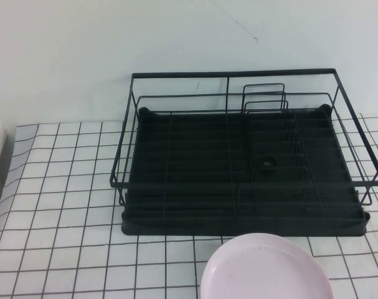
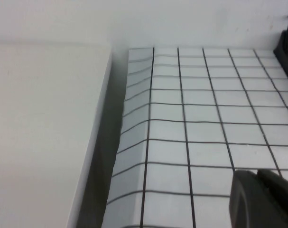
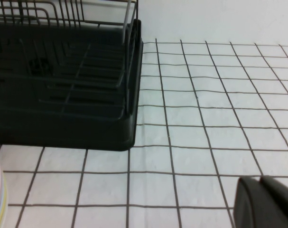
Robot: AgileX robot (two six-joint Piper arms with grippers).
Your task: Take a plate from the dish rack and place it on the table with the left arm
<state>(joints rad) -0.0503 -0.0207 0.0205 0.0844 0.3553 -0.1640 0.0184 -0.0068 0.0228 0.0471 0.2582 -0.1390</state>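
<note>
As we catalogued from largest down, the table, white with a thin black grid, came first; on it stood the dish rack, black wire over a black tray. The plate, round, matte pale pink, lay flat on a stack of other plates just before the rack. The left gripper hung low over the table's edge, fingers together. The right gripper hovered beside the rack; its jaws were closed.
</note>
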